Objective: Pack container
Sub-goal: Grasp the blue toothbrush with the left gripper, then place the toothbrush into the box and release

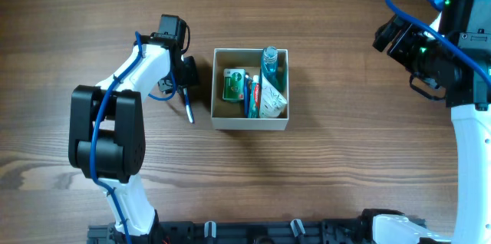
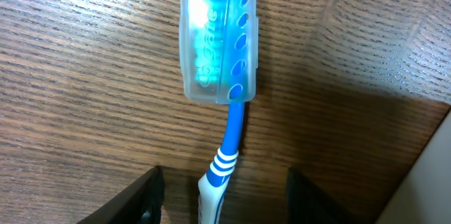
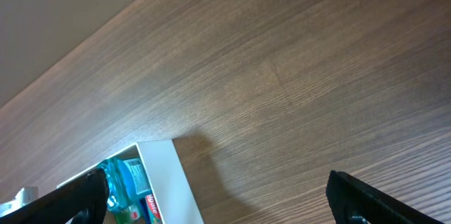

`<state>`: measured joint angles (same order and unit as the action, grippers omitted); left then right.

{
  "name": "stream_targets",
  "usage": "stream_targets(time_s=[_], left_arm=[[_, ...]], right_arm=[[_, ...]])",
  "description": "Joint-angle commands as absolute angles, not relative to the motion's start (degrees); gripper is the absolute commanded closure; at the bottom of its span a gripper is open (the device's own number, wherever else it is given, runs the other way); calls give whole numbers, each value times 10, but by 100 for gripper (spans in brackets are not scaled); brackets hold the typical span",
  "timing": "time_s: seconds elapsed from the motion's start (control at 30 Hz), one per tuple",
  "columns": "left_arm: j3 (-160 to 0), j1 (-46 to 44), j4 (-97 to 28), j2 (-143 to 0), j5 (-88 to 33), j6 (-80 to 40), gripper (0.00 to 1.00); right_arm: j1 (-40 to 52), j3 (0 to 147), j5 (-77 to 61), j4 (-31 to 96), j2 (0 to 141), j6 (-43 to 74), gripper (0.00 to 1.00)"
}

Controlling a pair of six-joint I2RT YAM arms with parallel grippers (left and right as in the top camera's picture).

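Looking down from the overhead camera, the container (image 1: 250, 123) sits at the middle of the table (image 1: 337, 183), holding a green packet (image 1: 234, 84), a blue-green bottle (image 1: 270, 63) and a white tube (image 1: 271, 101). The left gripper (image 1: 187, 74) is just beside the container's left wall, with a toothbrush (image 1: 188, 109) reaching out from it over the wood. The right gripper (image 1: 386, 37) is well apart, near the table's far right. From the left wrist, the toothbrush's head wears a clear blue cap (image 2: 217, 41); its blue-and-white handle (image 2: 220, 171) runs between the fingers (image 2: 141, 199), which are spread with a gap on either side, so these jaws are released. From the right wrist, the fingers (image 3: 67, 199) are likewise spread wide over bare wood, and a corner of the container shows beside the lower-left finger.
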<state>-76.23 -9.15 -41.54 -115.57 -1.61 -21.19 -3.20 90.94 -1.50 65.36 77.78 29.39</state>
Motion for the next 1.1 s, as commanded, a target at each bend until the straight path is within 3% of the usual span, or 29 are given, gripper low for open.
stream_targets(time_s=[0.0,0.47,0.5,0.6,0.73,0.97,1.07], left_arm=[[-760,-88,-416,-1180,-15,-197,46],[-760,-87,-430,-1181,10,-181,54],[-760,-87,-431,-1181,16,-172,57],[-760,-87,-432,-1181,16,-166,81],[-765,-87,-447,-1178,16,-166,96],[-791,-87,-491,-1084,15,-167,96],[-804,-97,-533,-982,15,-167,96]], right_arm=[[-32,919,-20,653,777,302,0],[-32,919,-20,653,777,302,0],[-32,919,-20,653,777,302,0],[-32,919,-20,653,777,302,0],[-32,919,-20,653,777,302,0],[-32,919,-20,653,777,302,0],[-32,919,-20,653,777,302,0]])
